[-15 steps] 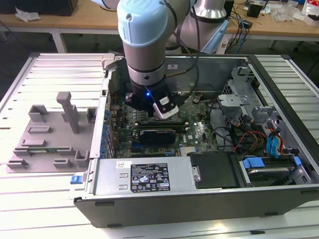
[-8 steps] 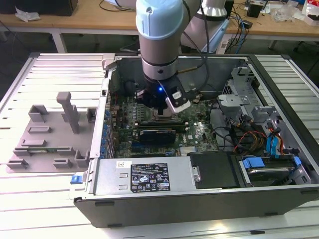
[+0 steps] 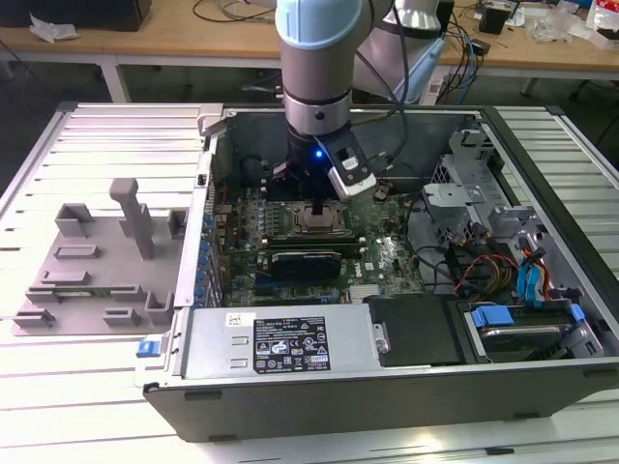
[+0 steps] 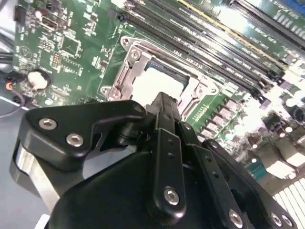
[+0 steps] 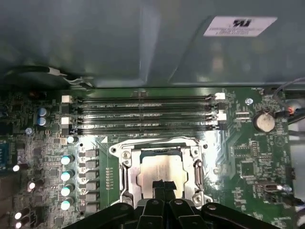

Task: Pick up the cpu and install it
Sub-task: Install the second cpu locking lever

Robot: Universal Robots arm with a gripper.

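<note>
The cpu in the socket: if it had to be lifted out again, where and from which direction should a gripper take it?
The cpu lies flat inside the socket frame, so probably from straight above, as the gripper hangs now, pinching two opposite thin edges; the frame blocks any sideways approach.

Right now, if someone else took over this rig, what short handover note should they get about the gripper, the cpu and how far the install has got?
Gripper: black fingers close together, tips directly over the socket; they grip nothing.
Cpu: the flat square chip with the shiny silver-grey top lies inside the metal socket frame on the green motherboard in the open computer case.
Done: the chip has reached the socket.
Left: confirm the chip is fully seated. The grey plastic tray lies outside the case, on the exterior view's left.
</note>
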